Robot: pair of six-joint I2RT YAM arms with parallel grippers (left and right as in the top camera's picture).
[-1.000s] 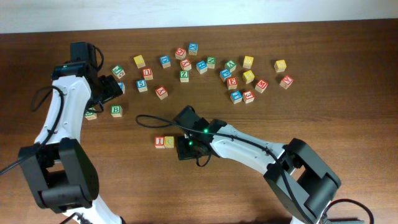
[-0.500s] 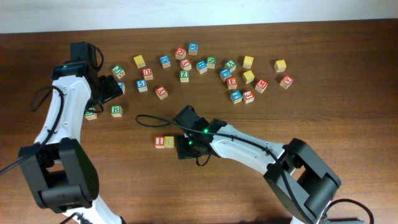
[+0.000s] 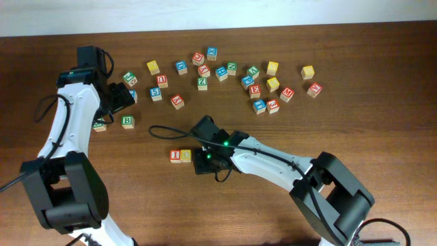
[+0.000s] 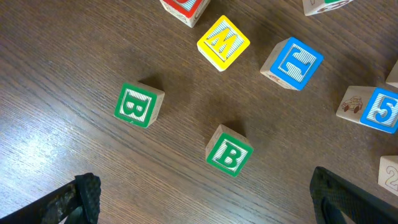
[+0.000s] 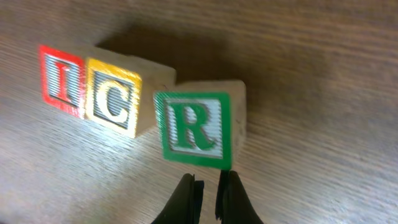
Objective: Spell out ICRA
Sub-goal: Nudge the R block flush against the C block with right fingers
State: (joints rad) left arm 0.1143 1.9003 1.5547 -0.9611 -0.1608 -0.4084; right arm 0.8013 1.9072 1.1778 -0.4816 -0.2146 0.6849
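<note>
The I block, C block and R block lie in a row near the middle of the table, the R sitting a little lower than the C. The right gripper is closed and empty, just beside the R. The left gripper is wide open and holds nothing, above two B blocks.

red I | yellow C touching it | green R adjoining, perhaps tilted
</note>
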